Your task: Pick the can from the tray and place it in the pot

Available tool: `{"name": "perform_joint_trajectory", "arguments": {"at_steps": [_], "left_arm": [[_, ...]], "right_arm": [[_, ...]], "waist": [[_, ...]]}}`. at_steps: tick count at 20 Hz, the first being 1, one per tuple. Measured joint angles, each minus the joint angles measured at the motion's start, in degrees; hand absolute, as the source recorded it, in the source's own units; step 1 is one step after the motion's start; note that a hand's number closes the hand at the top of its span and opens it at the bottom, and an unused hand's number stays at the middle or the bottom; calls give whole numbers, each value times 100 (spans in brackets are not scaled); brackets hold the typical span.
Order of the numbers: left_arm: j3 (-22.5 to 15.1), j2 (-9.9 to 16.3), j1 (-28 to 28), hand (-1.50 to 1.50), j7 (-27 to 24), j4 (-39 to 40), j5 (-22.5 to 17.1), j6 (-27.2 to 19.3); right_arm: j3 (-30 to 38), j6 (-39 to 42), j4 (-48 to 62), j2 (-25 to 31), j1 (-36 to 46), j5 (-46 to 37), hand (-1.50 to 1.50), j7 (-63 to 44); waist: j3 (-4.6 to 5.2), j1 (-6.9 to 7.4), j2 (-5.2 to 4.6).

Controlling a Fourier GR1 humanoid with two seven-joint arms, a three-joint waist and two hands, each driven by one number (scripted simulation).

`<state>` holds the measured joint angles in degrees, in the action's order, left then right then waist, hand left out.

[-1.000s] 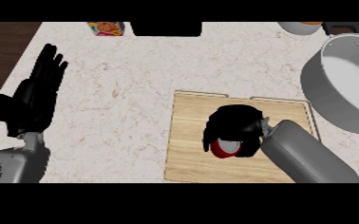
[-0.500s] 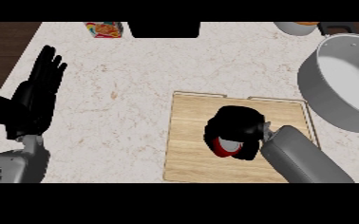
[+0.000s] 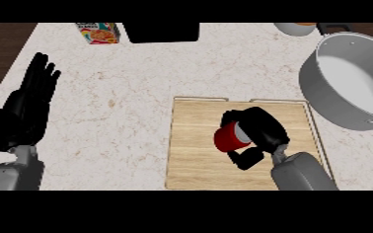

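While our right hand [image 3: 256,131] sits over the wooden tray [image 3: 197,143], we list its fingers and thumb curled round the red can [image 3: 231,137], which lies tilted in that grasp above the tray's middle. Item: grey pot [image 3: 342,86], at the counter's right edge, well apart from the can. Item: our left hand [image 3: 30,103], at the view's left edge, fingers straight and holding nothing. Item: colourful box [image 3: 98,32] near the far edge of the speckled counter [image 3: 124,94]
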<state>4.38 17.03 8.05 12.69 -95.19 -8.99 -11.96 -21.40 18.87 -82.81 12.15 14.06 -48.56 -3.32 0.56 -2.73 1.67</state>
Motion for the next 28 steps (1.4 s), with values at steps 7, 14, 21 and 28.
{"name": "perform_joint_trajectory", "arguments": {"at_steps": [7,14,21,28], "left_arm": [[-4,-40,16,0,-82,66,4,71],[-10,-54,113,0,24,26,25,57],[-59,-120,227,0,73,28,88,116],[-62,-244,230,0,26,19,191,155]], "right_arm": [[152,-662,-1755,-574,-868,-361,150,-1528],[702,-1480,-3384,-765,-1055,-837,150,-2256],[1958,-1452,-4225,-435,-926,-454,150,-2467],[3455,-1450,-3606,35,-567,670,150,-2054]], "waist": [[-39,57,-91],[-52,113,-119],[-55,210,-152],[-57,257,-164]]}}
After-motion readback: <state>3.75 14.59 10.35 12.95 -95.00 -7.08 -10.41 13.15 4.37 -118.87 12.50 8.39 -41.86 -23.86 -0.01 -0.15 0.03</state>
